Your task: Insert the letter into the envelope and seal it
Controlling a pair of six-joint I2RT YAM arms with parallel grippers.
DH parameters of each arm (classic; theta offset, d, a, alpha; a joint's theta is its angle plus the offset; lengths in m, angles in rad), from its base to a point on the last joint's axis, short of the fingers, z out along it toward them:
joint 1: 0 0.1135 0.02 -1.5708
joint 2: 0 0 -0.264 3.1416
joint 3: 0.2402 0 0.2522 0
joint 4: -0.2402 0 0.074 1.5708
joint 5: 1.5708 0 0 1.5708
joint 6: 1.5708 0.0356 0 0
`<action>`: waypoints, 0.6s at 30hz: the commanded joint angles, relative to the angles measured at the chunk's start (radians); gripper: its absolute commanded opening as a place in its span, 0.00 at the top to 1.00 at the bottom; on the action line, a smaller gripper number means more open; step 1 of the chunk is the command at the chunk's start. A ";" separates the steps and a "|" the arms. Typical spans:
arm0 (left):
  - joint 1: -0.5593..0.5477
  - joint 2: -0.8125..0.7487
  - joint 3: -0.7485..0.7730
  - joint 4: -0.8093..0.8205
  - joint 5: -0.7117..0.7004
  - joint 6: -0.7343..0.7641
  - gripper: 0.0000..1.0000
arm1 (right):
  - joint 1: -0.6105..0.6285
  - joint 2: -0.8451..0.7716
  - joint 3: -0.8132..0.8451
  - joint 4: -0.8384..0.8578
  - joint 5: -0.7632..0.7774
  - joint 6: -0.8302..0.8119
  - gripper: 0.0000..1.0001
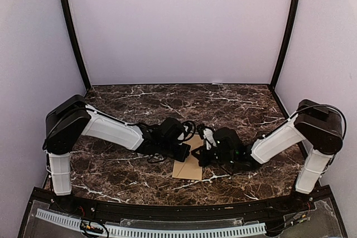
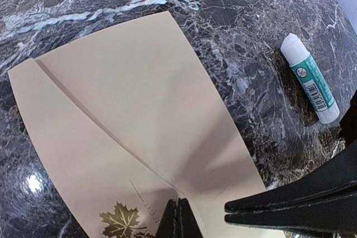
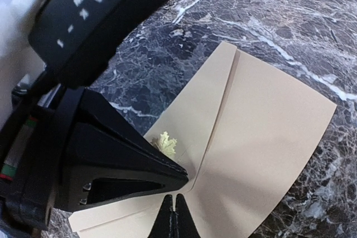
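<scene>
The kraft-brown envelope point(image 1: 188, 166) lies flat on the marble table, its pointed flap folded down, with a gold maple-leaf mark point(image 2: 120, 221) at the flap's tip. It also shows in the left wrist view point(image 2: 139, 98) and in the right wrist view point(image 3: 268, 132). My left gripper point(image 2: 179, 215) is shut, its tips on the envelope by the flap's tip. My right gripper point(image 3: 174, 211) is shut too, tips down on the same spot from the other side. The two grippers almost touch over the envelope point(image 1: 195, 153). The letter is not in view.
A white and teal glue stick point(image 2: 310, 77) lies on the marble table point(image 1: 139, 182) just beyond the envelope's right edge. Both arms reach in over the table's middle. Pale walls enclose the table at the back and sides.
</scene>
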State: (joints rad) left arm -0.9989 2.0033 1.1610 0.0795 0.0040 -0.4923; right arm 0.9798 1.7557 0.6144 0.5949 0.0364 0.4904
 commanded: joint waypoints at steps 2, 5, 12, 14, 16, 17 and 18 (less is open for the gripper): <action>0.001 -0.052 -0.078 -0.014 -0.066 -0.035 1.00 | -0.025 0.029 0.053 0.067 -0.097 0.004 1.00; 0.003 -0.075 -0.099 0.021 -0.065 -0.050 1.00 | -0.034 0.053 0.076 0.077 -0.126 0.006 1.00; 0.022 -0.141 -0.198 0.107 -0.049 -0.090 1.00 | -0.052 0.100 0.104 0.096 -0.181 0.019 1.00; 0.023 -0.160 -0.229 0.137 -0.030 -0.081 1.00 | -0.054 0.110 0.110 0.098 -0.185 0.022 1.00; 0.023 -0.148 -0.241 0.156 0.025 -0.053 1.00 | -0.055 0.115 0.112 0.098 -0.188 0.026 1.00; 0.022 -0.124 -0.240 0.153 0.039 -0.046 1.00 | -0.056 0.117 0.114 0.096 -0.188 0.025 1.00; 0.019 -0.110 -0.239 0.152 0.055 -0.037 1.00 | -0.057 0.117 0.115 0.094 -0.186 0.024 1.00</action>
State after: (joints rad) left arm -0.9794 1.8809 0.9447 0.2161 -0.0162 -0.5598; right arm 0.9302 1.8595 0.7048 0.6502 -0.1287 0.5076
